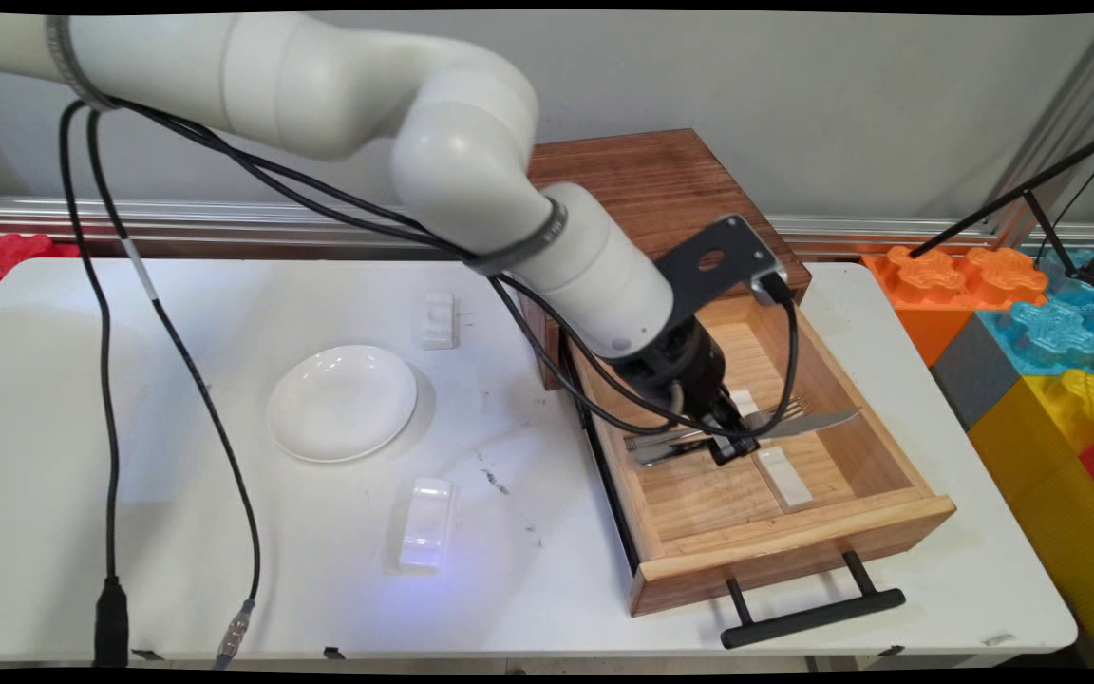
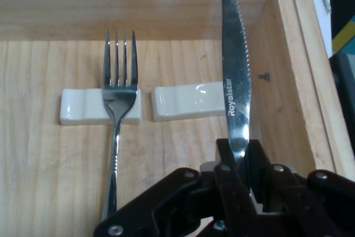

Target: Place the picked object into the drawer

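Note:
My gripper [image 1: 732,439] [image 2: 242,162] reaches down into the open wooden drawer [image 1: 794,553] and is shut on a steak knife [image 1: 818,420] [image 2: 235,70]. The serrated blade points away from the hand, toward the drawer's right wall. It hangs just beside the end of a white cutlery rest [image 2: 186,101] [image 1: 784,475]. Left of it in the hand view, a fork [image 2: 119,101] [image 1: 787,409] lies with its neck on a second white rest [image 2: 77,106].
The drawer comes out of a dark wooden cabinet [image 1: 661,185] and has a black bar handle [image 1: 813,610] at its front. On the table lie a white plate [image 1: 342,402] and two white rests [image 1: 438,320] [image 1: 426,522]. Coloured foam blocks [image 1: 1031,313] stand at the right.

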You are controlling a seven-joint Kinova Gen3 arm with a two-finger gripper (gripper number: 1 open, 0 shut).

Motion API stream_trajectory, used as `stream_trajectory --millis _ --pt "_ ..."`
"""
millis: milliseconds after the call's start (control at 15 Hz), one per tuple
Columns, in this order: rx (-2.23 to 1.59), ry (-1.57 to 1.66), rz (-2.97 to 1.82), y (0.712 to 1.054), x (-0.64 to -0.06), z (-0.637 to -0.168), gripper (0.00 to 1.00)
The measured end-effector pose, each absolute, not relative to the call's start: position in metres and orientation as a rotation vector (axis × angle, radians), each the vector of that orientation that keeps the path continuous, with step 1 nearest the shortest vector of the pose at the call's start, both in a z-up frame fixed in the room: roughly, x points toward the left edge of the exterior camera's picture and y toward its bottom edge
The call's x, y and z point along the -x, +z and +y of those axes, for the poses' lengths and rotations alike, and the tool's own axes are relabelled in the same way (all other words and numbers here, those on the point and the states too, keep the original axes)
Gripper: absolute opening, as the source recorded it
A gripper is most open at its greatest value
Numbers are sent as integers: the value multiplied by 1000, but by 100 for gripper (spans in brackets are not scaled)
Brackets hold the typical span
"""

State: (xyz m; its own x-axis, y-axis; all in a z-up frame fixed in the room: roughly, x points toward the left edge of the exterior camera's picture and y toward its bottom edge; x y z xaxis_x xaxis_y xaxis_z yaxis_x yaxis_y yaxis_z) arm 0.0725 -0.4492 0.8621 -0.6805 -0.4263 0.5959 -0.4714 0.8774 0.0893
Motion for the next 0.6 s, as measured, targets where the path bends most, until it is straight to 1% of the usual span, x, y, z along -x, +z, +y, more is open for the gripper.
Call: stream_trajectory --millis 600 --pt "-627 98 -2405 819 -54 -454 0"
